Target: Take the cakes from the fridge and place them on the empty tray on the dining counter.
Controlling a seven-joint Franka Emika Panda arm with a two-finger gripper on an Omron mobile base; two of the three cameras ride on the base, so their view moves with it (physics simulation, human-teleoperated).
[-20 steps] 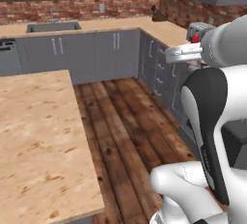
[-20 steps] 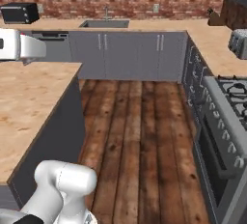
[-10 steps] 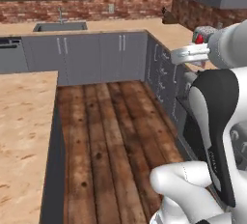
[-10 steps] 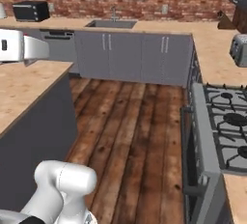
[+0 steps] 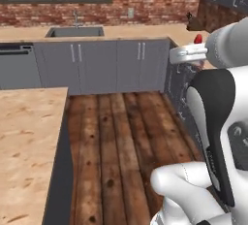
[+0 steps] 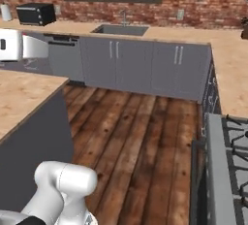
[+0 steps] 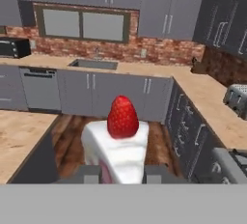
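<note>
A white cake slice (image 7: 120,143) topped with a red berry sits between my fingertips in the hand view, and my gripper (image 7: 123,175) is shut on it. In the left base view the same cake (image 5: 186,53) is held high at the right, over the wooden floor, with my gripper (image 5: 194,56) around it. The dining counter (image 5: 24,136) with its beige mottled top lies to the left and below the held cake, also seen as the dining counter (image 6: 19,95) and the dining counter (image 7: 14,136). The fridge and the empty tray are out of view.
Grey cabinets with a sink (image 5: 75,31) run along the brick back wall. A microwave (image 6: 36,13) stands at the far left of that counter. A stove (image 6: 232,156) and a toaster (image 7: 236,100) are on the right side. Wooden floor (image 5: 121,136) runs between the counters.
The whole scene has shifted as the base moves: the dining counter slides left and the sink wall comes nearer the centre. The cake stays in my gripper.
</note>
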